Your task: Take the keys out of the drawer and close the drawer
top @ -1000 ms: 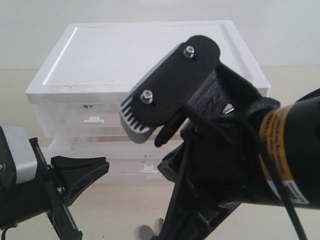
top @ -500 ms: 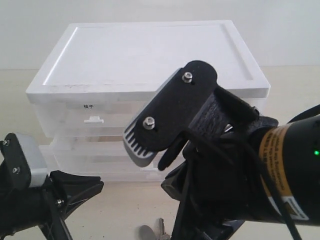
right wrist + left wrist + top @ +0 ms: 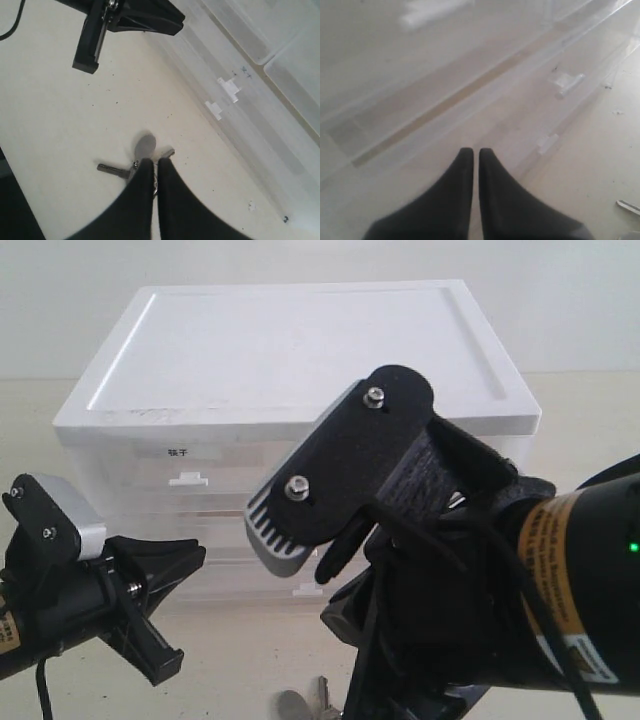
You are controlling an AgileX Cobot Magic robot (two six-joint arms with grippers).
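Observation:
The keys lie on the cream table in front of the drawer unit. A grey oval tag and silver keys show; the blue fob is hidden. They also show at the bottom edge of the exterior view as keys. My right gripper is shut above them, its tips covering part of the ring, and it looms large in the exterior view. My left gripper is shut with nothing in it, tips at the front of the middle drawer, left of the drawer's handle.
The translucent white drawer unit has a flat white lid and stacked drawers with small white handles. The middle drawer still stands out a little, with a gap behind its front. Bare table stretches out from the unit around the keys.
My left gripper has moved down and pushed in against the middle drawer, whose front has slid back toward the unit. The right gripper dropped slightly, then held still over the keys.

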